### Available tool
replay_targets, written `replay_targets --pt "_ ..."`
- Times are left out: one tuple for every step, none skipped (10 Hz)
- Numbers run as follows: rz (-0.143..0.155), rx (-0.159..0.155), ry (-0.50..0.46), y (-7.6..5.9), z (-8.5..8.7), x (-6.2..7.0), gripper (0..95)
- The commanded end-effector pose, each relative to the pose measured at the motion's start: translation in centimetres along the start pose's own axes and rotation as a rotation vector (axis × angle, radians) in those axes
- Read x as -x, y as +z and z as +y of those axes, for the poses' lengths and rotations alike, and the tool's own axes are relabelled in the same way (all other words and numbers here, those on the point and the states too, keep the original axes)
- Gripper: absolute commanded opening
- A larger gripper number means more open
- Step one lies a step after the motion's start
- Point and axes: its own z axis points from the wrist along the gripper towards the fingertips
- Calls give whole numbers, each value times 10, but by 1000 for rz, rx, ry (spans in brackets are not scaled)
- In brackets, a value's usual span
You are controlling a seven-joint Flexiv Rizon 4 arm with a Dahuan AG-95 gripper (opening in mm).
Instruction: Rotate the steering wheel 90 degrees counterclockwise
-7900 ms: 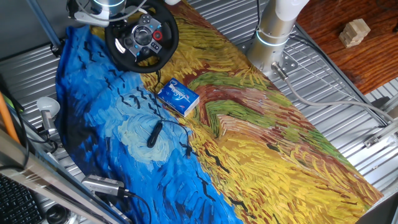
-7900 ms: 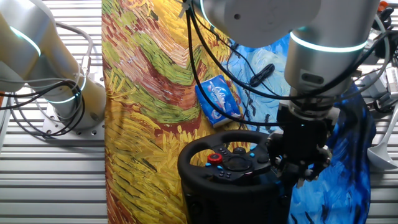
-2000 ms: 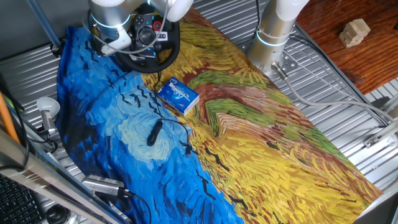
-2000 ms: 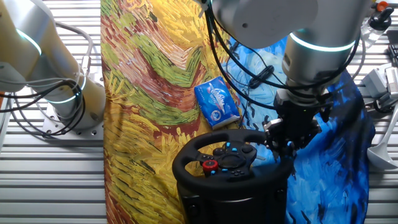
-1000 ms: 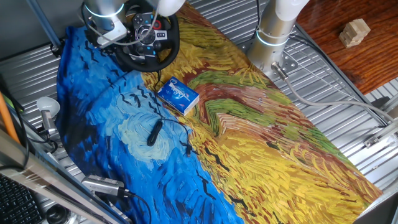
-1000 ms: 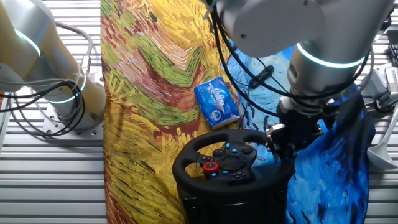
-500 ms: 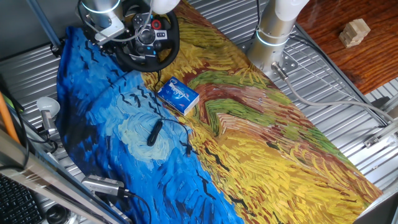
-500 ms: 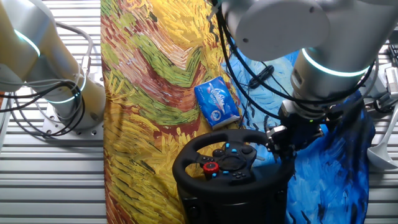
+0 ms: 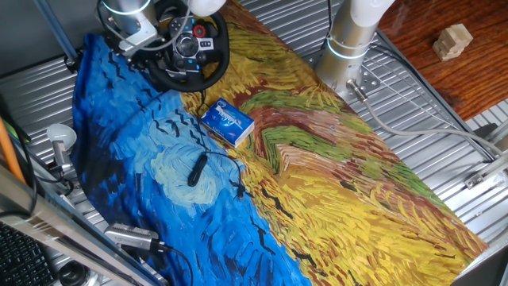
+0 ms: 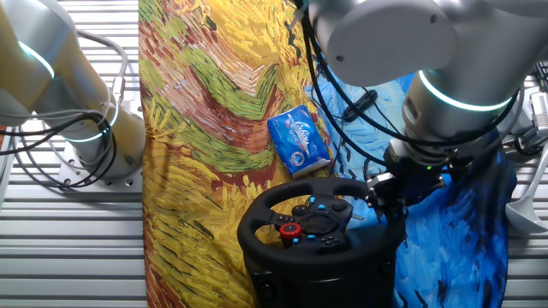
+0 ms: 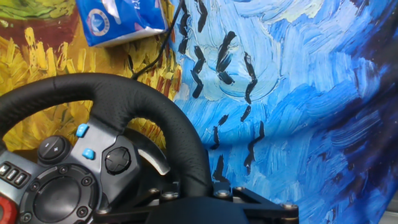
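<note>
Painted cloth [image 9: 333, 183] spread over the table, swirling blue on the left, yellow wheat strokes on the right. Ribbed metal tabletop [image 9: 429, 103] showing beyond its far edge. Wooden surface [image 9: 444, 71] at far right, small wooden block [image 9: 453, 41] resting there. Even, bright light throughout.

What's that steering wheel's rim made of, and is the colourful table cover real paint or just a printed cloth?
The steering wheel rim looks wrapped in black leather or leatherette: matte, with a fine pebbled grain in the hand view. Its spokes look like silver-grey metal or painted plastic; I can't tell which. The table cover seems a printed cloth, since its brushstroke pattern lies flat and it folds and wrinkles on the tabletop.
</note>
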Motion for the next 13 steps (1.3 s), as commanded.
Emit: replay_targets --pt "-6 1 12 0 0 1 0" --pt "-4 1 10 0 0 1 0" --pt "-3 1 7 0 0 1 0" --pt "1 6 5 0 0 1 0" --pt "4 11 1 0 0 1 0" --pt "4 10 -9 0 0 1 0" --pt "2 14 -9 0 0 1 0" --pt "3 21 -12 0 0 1 0" --pt "-1 24 -21 0 0 1 0" --pt "-6 26 -30 0 0 1 0" --pt "-10 35 -33 0 0 1 0" --pt "-12 44 -33 0 0 1 0" --pt "-16 44 -28 0 0 1 0"
